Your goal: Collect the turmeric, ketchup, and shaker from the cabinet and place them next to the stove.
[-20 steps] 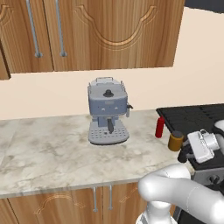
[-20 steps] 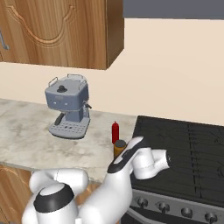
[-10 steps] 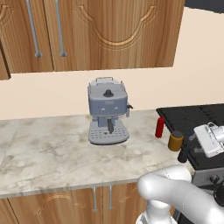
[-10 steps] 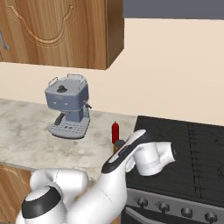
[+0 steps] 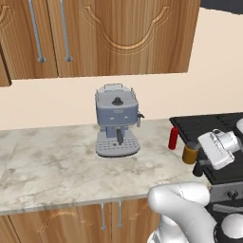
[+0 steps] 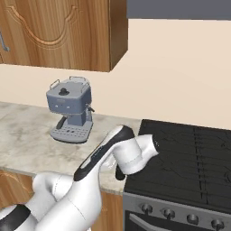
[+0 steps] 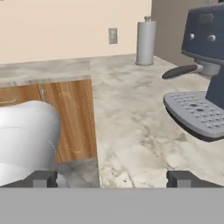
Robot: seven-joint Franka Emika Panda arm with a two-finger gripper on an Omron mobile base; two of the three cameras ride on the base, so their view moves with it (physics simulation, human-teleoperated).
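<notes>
Beside the one grey-blue coffee machine [image 5: 116,121] stand one slim red plastic ketchup bottle [image 5: 173,137] and one small glass turmeric jar with orange-brown contents [image 5: 190,154]. Right of the machine is one black stove [image 6: 189,162]. Above it hang two silver bar handles [image 5: 37,31] on brown wood cabinet doors [image 5: 123,35]. Beyond it stands one grey cylinder [image 7: 145,40].

No legible txt, labels or nos. anywhere.
</notes>
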